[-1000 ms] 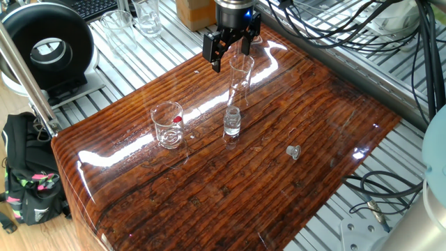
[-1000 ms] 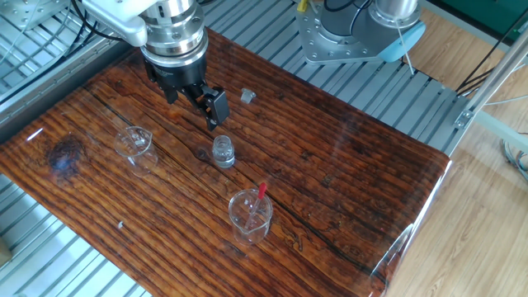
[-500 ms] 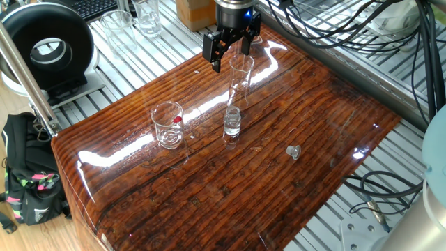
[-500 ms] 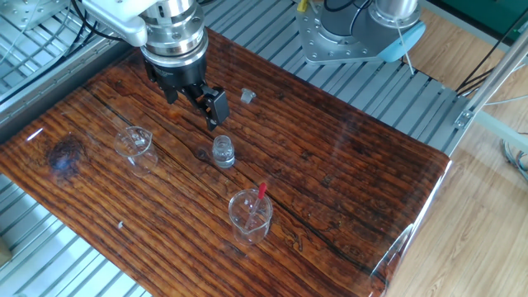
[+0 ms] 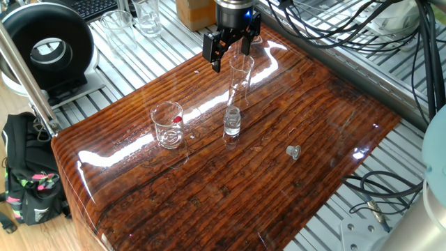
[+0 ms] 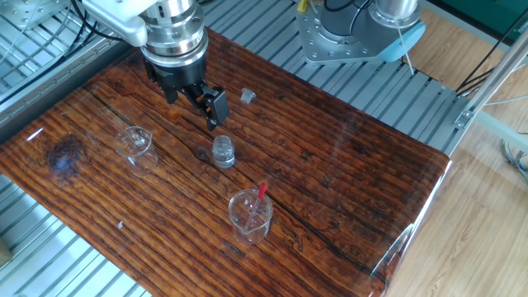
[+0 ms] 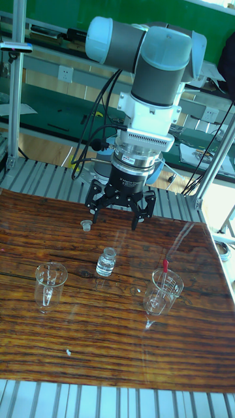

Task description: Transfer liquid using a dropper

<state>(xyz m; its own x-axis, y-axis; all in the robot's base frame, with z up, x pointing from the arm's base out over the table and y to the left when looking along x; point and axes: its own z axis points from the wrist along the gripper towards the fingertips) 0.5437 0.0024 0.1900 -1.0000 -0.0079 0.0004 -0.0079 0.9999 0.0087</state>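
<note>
In the tall fixed view my claw (image 7: 115, 219) hangs over the far side of the table (image 7: 117, 346). The vial (image 7: 106, 261) stands before it, mid-table. The dropper (image 7: 164, 264) leans in the beaker (image 7: 171, 294) to the vial's right, another glass (image 7: 50, 282) stands left (well apart), and the cap (image 7: 85, 225) lies behind-left, near my claw.

I'm working in a robotics lab: a wood-grain board (image 5: 279, 160) on a slatted aluminium bench (image 6: 268, 41), cable bundles (image 5: 411, 42) far right, green workbenches (image 7: 39, 101) behind, a glass beaker (image 5: 167, 124) near left.
</note>
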